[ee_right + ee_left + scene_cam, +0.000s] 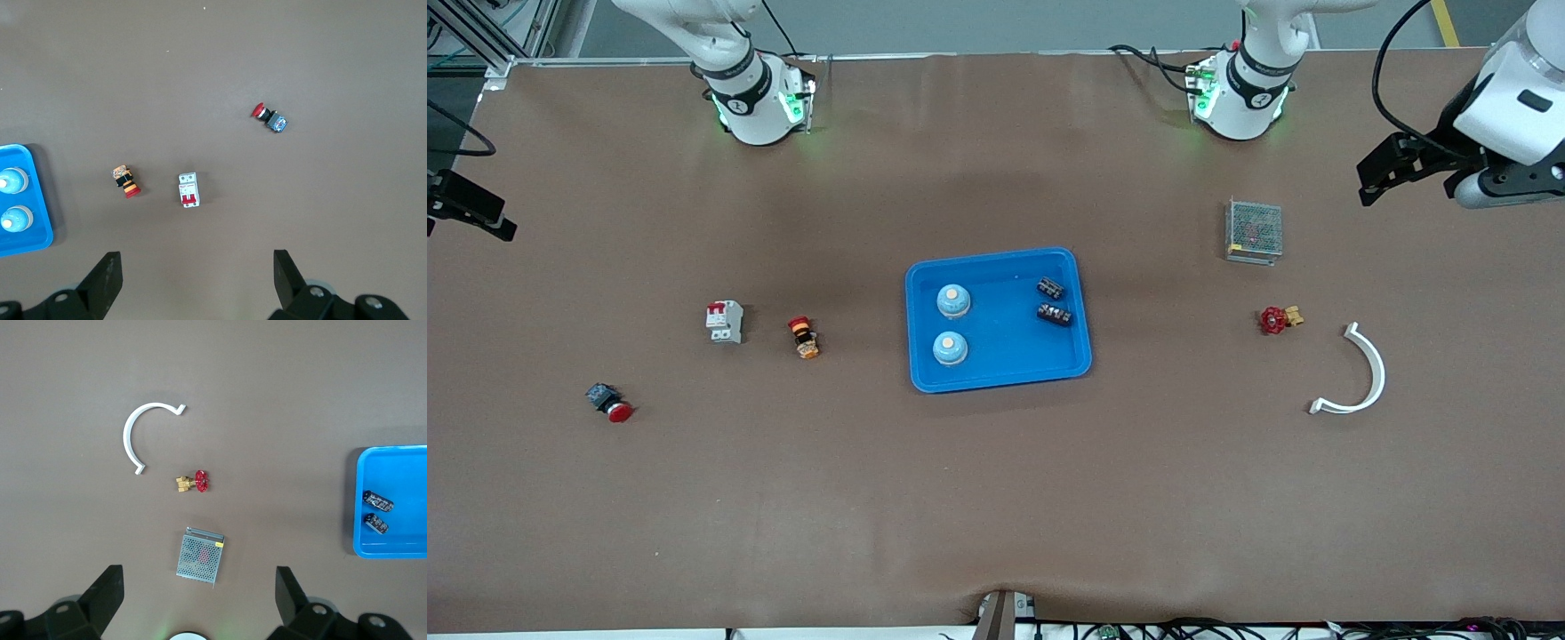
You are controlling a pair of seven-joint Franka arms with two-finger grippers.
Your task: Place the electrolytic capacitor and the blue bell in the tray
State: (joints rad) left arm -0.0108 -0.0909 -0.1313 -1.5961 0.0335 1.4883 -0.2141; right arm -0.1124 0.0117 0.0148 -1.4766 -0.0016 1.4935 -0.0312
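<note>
Both task items look already in the blue tray (998, 380) at mid-table: two light-blue bells (952, 300) on the side toward the right arm's end, one nearer the front camera than the other, and two dark capacitors (1055, 313) on the side toward the left arm's end, lying flat on their sides, close together w/ a small gap. Left gripper (200, 587) hangs high over the left arm's end of the table, above the grey mesh box (199, 557), fingers spread, nothing between them. Right gripper (198, 270) hangs over the right arm's end, near the white circuit breaker (189, 189), also spread and empty. Tray sits roughly midway between both arms; neither looks clearly closer. Judging by the layout, nothing's left to fetch; the right arm waits, the left is still moving.
</note>
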